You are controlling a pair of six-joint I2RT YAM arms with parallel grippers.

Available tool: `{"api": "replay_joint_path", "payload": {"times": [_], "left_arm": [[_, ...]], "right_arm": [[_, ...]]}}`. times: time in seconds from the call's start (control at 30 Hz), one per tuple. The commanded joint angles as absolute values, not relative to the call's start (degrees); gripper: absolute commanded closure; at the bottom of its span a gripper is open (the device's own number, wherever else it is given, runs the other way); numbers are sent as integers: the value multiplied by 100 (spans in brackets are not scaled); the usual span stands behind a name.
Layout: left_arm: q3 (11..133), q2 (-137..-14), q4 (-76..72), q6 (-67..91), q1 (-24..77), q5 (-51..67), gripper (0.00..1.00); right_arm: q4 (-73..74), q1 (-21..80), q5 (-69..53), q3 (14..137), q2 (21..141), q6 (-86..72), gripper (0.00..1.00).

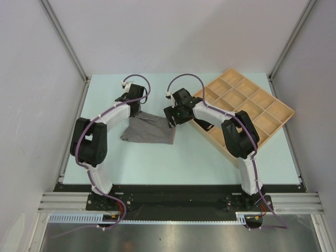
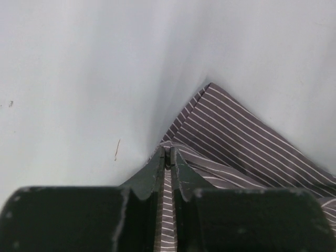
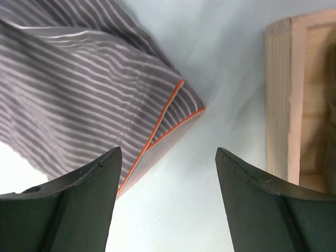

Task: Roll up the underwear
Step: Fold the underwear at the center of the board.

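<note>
One grey striped underwear [image 1: 148,131] with a thin orange edge [image 3: 157,123] lies loosely spread on the pale table, between my two arms. At its far left corner my left gripper [image 1: 137,111] is shut on the cloth. In the left wrist view a strip of the striped underwear [image 2: 236,136] runs between the left gripper's [image 2: 169,155] pinched jaws. My right gripper [image 1: 172,122] hovers at the cloth's right corner. In the right wrist view this gripper [image 3: 168,151] is open, with the cloth's orange edge and bare table between its fingers. The underwear's [image 3: 79,94] orange-edged corner lies ahead of the gap, nearer the right finger.
A compartmented wooden tray [image 1: 292,112] sits at an angle on the right of the table, partly under my right arm. Its wooden wall [image 3: 278,100] stands close to the right of my right gripper. Grey walls enclose the table on the left, back and right.
</note>
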State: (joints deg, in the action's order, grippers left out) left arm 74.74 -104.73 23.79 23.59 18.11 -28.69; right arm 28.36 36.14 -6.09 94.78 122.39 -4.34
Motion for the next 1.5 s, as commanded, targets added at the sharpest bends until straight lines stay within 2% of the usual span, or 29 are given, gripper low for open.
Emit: {"api": "replay_joint_path", "payload": {"times": [0.0,0.17,0.4,0.6,0.73,0.87,1.07,1.23,1.37,1.47], "left_arm": [[7822,-10529,2303,2136,1784,-2751,85],[8129,-10766,2513,2083,1775,-2830,83],[8622,-11215,2839,2110,1688,-2839,77],[8649,-11206,2830,2083,1670,-2830,77],[8446,-11127,2646,2118,1626,-2664,68],[8455,-11241,2646,2180,1582,-2452,68],[8376,-11312,2619,2267,1547,-2373,68],[8323,-11294,2575,2303,1547,-2277,68],[8271,-11294,2558,2338,1547,-2259,68],[8209,-11250,2549,2355,1538,-2250,68]], "right_arm": [[2471,3612,-729,9106,11514,-667,24],[1900,3551,-922,8930,11364,-773,27],[1512,3481,-1037,9333,11829,-791,34],[1346,3366,-1134,9580,12296,-730,33],[1275,3314,-1222,9711,12542,-668,33],[1161,3296,-1309,9686,12656,-650,34],[888,3287,-1327,9475,12595,-738,52],[782,3278,-1371,9492,12630,-721,58],[826,3278,-1432,9536,12682,-686,67],[896,3278,-1529,9562,12718,-659,69]]}}
